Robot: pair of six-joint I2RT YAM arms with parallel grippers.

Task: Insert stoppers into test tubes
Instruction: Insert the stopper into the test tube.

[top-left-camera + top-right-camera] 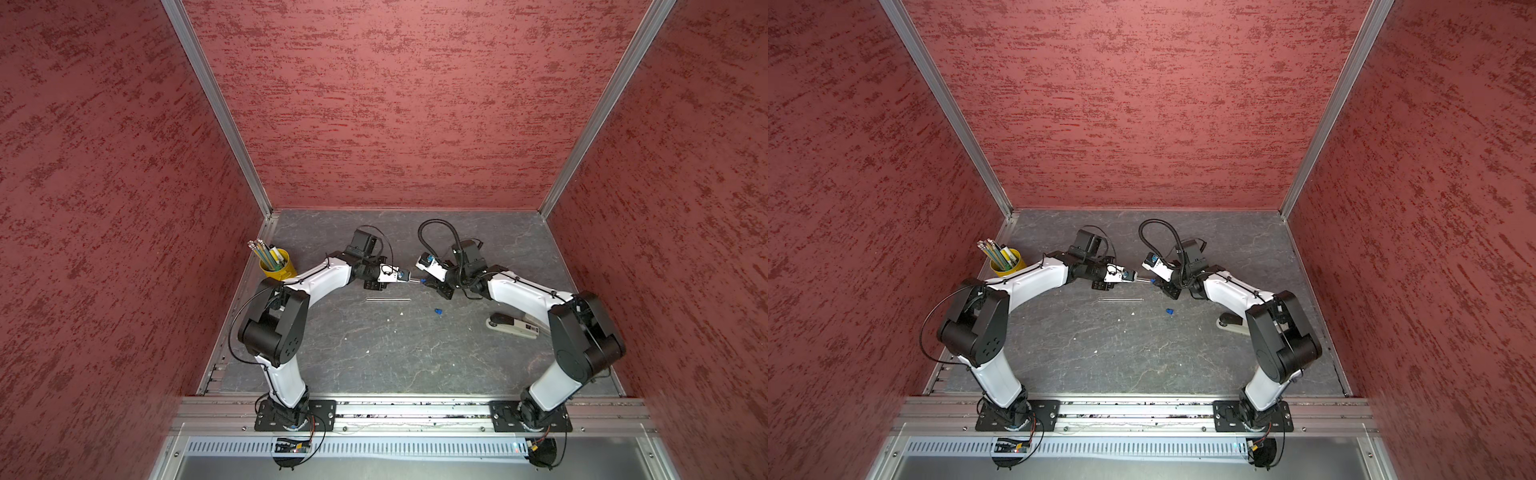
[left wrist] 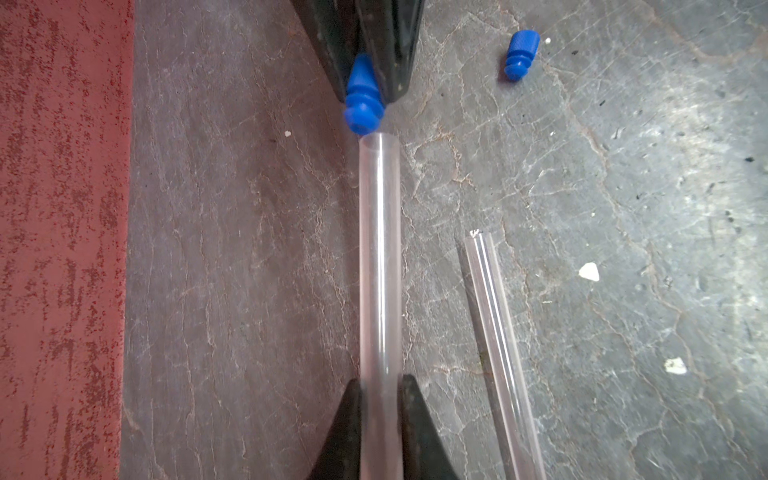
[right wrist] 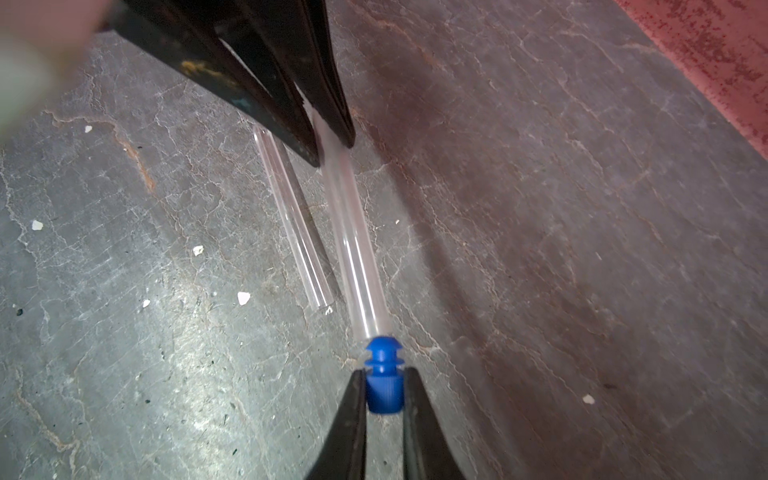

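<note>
My left gripper (image 2: 380, 384) is shut on a clear test tube (image 2: 379, 257) and holds it level above the table. My right gripper (image 3: 384, 374) is shut on a blue stopper (image 3: 383, 390). The stopper's ribbed nose sits right at the tube's open mouth, a little off to one side in the left wrist view. I cannot tell whether it has gone in. In both top views the two grippers meet tip to tip at mid-table (image 1: 417, 281). A second test tube (image 1: 387, 299) lies flat on the table just in front of them. A second blue stopper (image 1: 437, 310) lies loose nearby.
A yellow cup of striped pencils (image 1: 278, 266) stands at the back left by the wall. A grey stapler (image 1: 513, 326) lies under the right arm. Small white specks (image 2: 589, 271) dot the grey stone-patterned table (image 1: 395, 357). Red walls close in three sides.
</note>
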